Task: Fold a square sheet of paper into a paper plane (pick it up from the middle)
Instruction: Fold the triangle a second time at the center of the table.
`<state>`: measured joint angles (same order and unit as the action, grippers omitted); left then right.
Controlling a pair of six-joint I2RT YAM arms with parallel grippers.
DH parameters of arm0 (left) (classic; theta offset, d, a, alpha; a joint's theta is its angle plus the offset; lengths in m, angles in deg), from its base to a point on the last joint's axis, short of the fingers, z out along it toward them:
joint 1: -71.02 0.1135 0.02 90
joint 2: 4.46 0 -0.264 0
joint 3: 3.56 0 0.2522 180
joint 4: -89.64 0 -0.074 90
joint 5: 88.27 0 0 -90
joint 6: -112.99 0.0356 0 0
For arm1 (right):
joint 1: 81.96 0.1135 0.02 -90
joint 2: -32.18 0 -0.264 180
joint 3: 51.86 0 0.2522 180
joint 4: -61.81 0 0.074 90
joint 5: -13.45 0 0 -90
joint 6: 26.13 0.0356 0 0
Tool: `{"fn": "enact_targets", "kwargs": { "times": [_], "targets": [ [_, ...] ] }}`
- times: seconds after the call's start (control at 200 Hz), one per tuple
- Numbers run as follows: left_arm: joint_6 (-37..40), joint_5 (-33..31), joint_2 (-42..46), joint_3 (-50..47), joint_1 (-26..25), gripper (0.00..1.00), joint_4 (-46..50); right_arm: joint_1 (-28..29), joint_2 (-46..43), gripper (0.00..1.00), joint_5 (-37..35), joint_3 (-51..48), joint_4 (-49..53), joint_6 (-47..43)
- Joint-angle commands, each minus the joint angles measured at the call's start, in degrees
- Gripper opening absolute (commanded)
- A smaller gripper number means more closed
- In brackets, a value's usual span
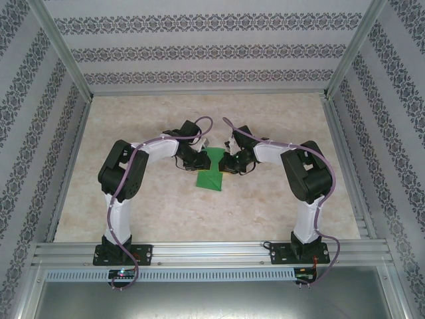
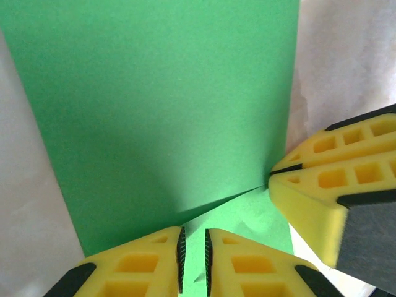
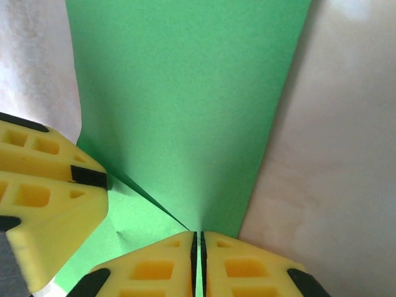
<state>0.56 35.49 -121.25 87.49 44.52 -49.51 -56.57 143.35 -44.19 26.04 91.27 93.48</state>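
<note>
The square sheet of paper (image 1: 211,174) is bright green and lies partly folded at the table's middle, between both grippers. A raised panel (image 2: 161,111) meets a lighter flap (image 2: 247,216) along a slanted crease. My left gripper (image 2: 193,238) sits over the flap with its jaws a narrow gap apart, green showing through. My right gripper (image 3: 198,238) is slightly open at the sheet's edge at the end of the crease (image 3: 154,207). In each wrist view the other gripper's tip touches the crease: the right gripper (image 2: 272,175) and the left gripper (image 3: 106,179). A paper plane is out of view.
The pale marbled table (image 1: 166,212) spreads around the sheet. Aluminium rails (image 1: 212,251) run along the near edge by the arm bases. Patterned walls (image 1: 199,53) close off the back and sides.
</note>
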Motion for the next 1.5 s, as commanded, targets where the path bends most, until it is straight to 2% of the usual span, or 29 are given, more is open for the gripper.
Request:
{"fn": "enact_targets", "kwargs": {
  "times": [0.0, 0.355, 0.819, 0.964, 1.239, 1.494],
  "targets": [
    [1.75, -0.91, -1.44, 0.97, 0.83, 0.2, 2.35, 0.45, 0.37, 0.14, -1.29, 1.54, 1.78, -1.39],
    [1.98, -1.87, -2.47, 0.97, 0.84, 0.2, 2.73, 0.28, -3.28, 0.25, -2.05, 0.91, 3.26, -1.82],
    [1.87, -1.99, -2.83, -0.19, 0.9, 0.2, 1.89, 0.46, -5.17, 0.29, -3.18, -1.81, 4.46, -1.65],
    [1.7, -1.86, -2.8, -0.48, 0.89, 0.2, 1.78, 0.71, -4.83, 0.29, -1.55, -1.97, 3.4, -1.38],
    [1.76, -1.76, -2.74, -0.72, 0.92, 0.2, 1.65, 0.89, -3.6, 0.15, -0.09, -1.14, 2.03, -0.78],
    [2.1, -1.56, -2.57, -0.48, 0.91, 0.21, 2.09, 0.83, -2.43, 0.07, -1.01, 0.35, 2.1, -1.25]
  ]
}}
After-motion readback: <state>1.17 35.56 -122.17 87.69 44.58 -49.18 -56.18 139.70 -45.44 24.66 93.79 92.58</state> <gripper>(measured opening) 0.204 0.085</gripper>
